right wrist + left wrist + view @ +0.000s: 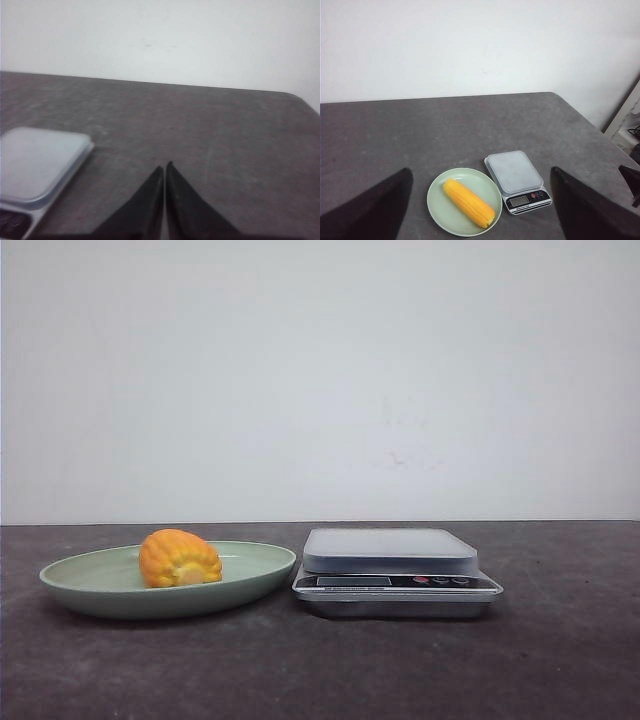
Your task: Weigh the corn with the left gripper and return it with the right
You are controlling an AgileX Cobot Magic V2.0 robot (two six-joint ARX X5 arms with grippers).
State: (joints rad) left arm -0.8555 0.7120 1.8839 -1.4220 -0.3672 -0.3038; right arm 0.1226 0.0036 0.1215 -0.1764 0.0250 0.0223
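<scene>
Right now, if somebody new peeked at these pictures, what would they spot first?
The bright orange-yellow corn cob lying in the round pale green plate stands out most against the dark grey table. Just beside the plate, toward the robot's right, sits the silver kitchen scale, its platform bare. The left hand hangs open high above them, while the right hand is shut.

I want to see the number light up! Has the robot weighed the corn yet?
Not yet. The corn lies on the plate; the scale is bare. The left gripper is open above them, holding nothing. The right gripper is shut. Grabbing, weighing and returning are all left.
</scene>
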